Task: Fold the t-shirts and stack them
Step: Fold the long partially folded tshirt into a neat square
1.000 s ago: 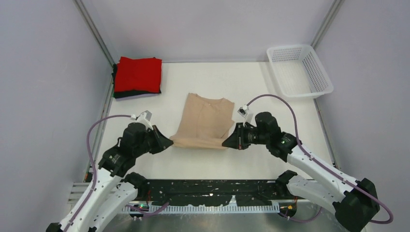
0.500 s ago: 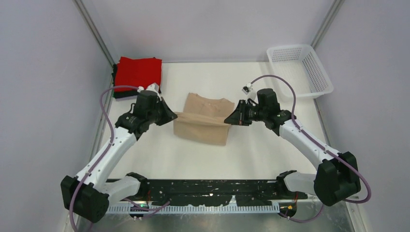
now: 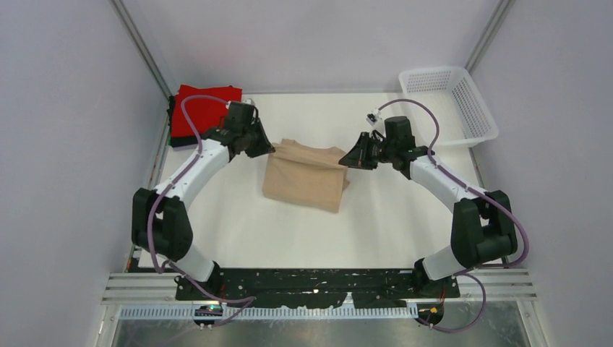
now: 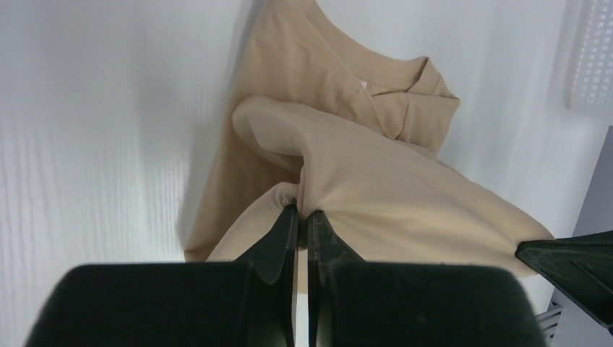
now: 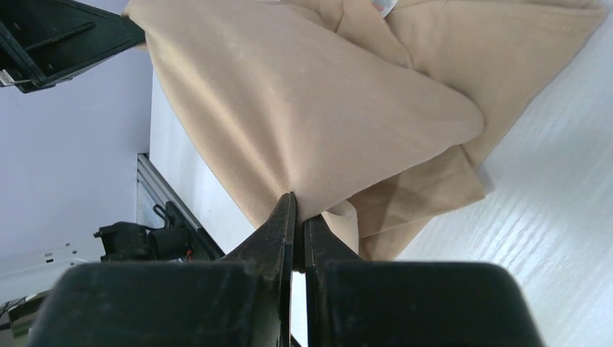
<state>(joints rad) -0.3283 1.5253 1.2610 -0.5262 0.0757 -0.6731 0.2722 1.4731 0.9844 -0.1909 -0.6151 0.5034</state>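
Note:
The beige t-shirt [image 3: 307,181] lies mid-table, its near part folded back over itself toward the far side. My left gripper [image 3: 271,150] is shut on its left corner, seen pinched in the left wrist view [image 4: 300,208]. My right gripper [image 3: 347,161] is shut on its right corner, seen pinched in the right wrist view [image 5: 298,202]. Both hold the cloth edge near the collar end [image 4: 394,87]. A folded red t-shirt [image 3: 204,110] tops a stack of dark and pale folded ones at the far left.
A white mesh basket [image 3: 448,105] stands at the far right corner. Grey walls close in the table on three sides. The black base rail [image 3: 318,285] runs along the near edge.
Both grippers have carried the shirt's near edge away from me, from the near hem to the collar end, folding the shirt in half. The arms have stretched out.

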